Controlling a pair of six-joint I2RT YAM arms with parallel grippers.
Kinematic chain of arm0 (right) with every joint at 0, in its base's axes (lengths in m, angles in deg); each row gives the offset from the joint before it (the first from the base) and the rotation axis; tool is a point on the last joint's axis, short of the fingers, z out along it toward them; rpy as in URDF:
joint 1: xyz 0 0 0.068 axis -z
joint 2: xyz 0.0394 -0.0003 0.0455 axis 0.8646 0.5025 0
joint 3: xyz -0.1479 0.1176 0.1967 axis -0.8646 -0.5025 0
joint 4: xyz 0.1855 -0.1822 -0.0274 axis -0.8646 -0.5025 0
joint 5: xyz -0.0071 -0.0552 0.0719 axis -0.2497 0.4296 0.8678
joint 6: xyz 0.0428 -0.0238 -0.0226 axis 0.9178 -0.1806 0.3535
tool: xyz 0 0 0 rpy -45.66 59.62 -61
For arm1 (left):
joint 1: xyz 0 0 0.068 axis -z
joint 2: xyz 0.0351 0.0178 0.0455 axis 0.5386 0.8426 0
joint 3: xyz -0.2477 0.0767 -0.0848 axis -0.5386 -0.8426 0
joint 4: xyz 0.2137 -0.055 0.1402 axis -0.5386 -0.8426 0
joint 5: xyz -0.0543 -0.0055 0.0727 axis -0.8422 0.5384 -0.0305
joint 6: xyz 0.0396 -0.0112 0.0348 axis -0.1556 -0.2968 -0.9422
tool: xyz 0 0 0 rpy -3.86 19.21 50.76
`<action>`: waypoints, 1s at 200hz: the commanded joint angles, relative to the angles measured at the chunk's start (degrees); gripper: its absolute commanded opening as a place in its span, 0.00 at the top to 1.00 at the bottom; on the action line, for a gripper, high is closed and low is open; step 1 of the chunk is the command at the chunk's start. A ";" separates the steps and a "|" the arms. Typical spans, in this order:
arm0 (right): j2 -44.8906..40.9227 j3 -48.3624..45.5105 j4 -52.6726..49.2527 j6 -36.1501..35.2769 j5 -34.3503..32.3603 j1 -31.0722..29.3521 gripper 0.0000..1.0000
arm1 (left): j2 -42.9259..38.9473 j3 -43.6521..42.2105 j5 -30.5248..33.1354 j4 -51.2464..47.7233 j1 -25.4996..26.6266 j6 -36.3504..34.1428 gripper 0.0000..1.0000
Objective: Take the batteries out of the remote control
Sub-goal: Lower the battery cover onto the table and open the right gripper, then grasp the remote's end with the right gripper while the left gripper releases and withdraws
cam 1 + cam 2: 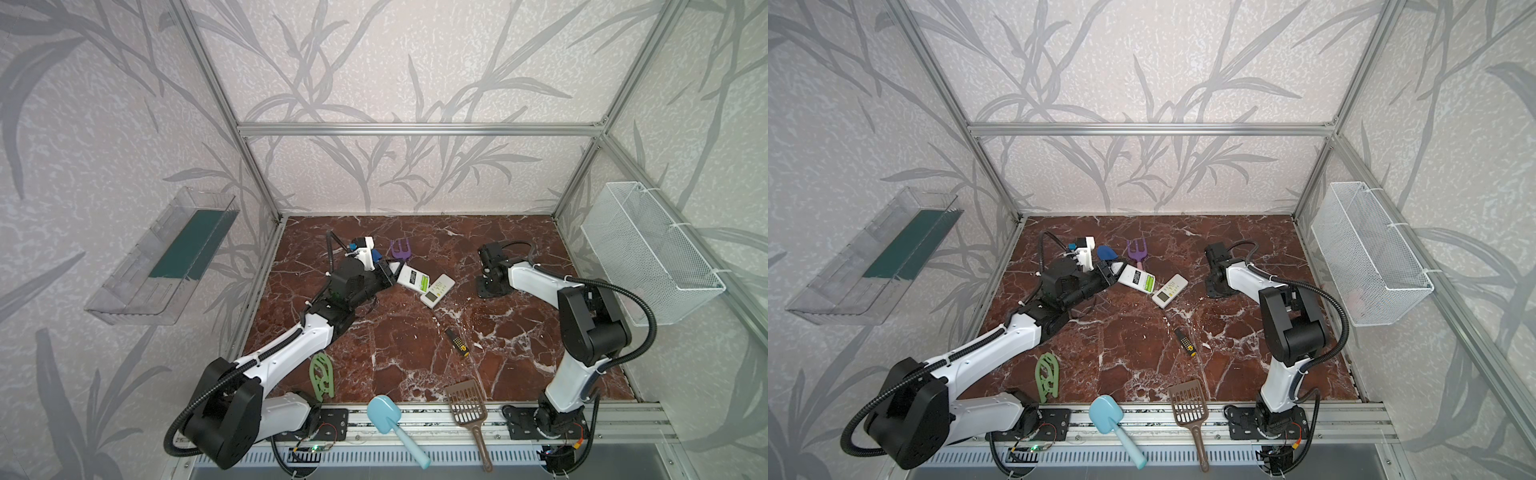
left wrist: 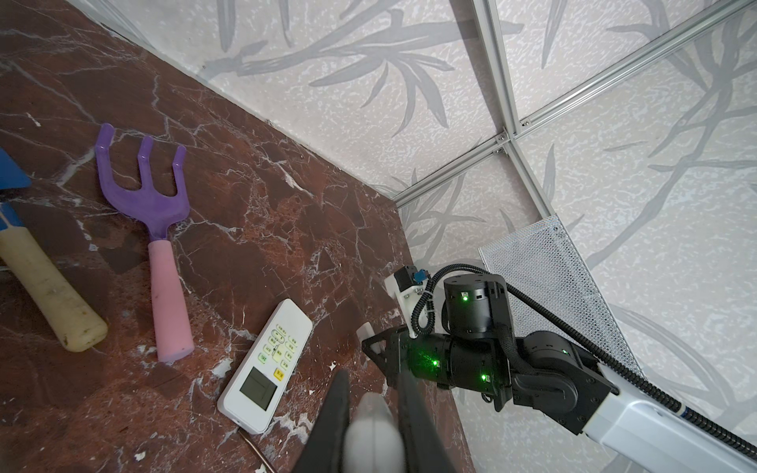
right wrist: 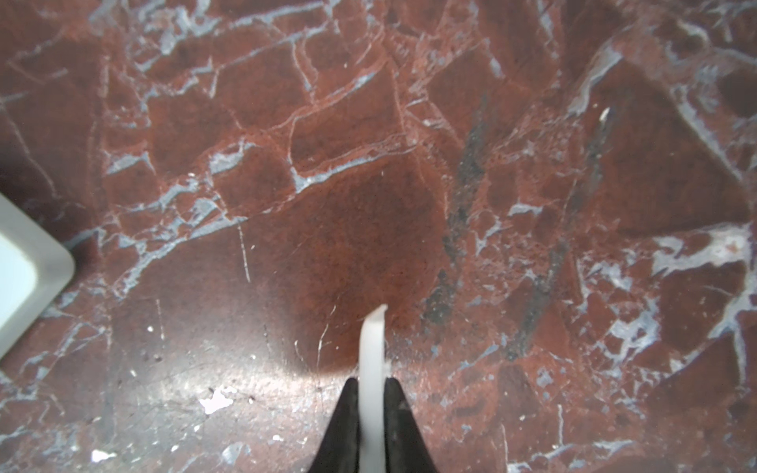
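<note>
Marble (image 1: 415,353) | left hand (image 1: 390,274): remote (image 1: 409,276), batteries (image 1: 423,284) at rightward end | right hand (image 3: 372,383): strip (image 3: 372,340)

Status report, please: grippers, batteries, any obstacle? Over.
Left gripper shut on remote. Right gripper shut on thin white piece. Batteries seated in remote. Second remote lies close beside.

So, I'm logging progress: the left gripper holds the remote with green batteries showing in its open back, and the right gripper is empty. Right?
Not quite: the right gripper is not empty. The right wrist view shows its jaws closed on a thin white strip, possibly the battery cover. The rest stands: the left gripper holds the remote, green batteries showing in its open back.
</note>
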 commanded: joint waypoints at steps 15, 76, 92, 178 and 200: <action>1.07 1.87 -2.10 -0.28 2.07 0.10 0.72 | -1.81 -0.94 0.50 1.63 -0.23 -0.37 1.00; -8.04 -0.79 2.62 -8.65 12.48 -0.05 0.46 | -2.03 -0.98 -0.69 -0.46 -0.30 -1.98 1.00; -11.90 -2.37 5.60 -13.52 20.36 -0.58 0.41 | -1.78 -0.98 -2.53 -0.47 -0.30 -3.08 1.00; -30.38 -16.79 29.59 -31.63 43.29 -10.52 0.18 | -1.25 0.11 -7.61 -1.82 -0.21 -4.06 1.00; -30.06 -15.66 30.70 -33.47 42.01 -14.05 0.15 | -0.95 0.23 -8.97 -1.12 -0.26 -4.06 1.00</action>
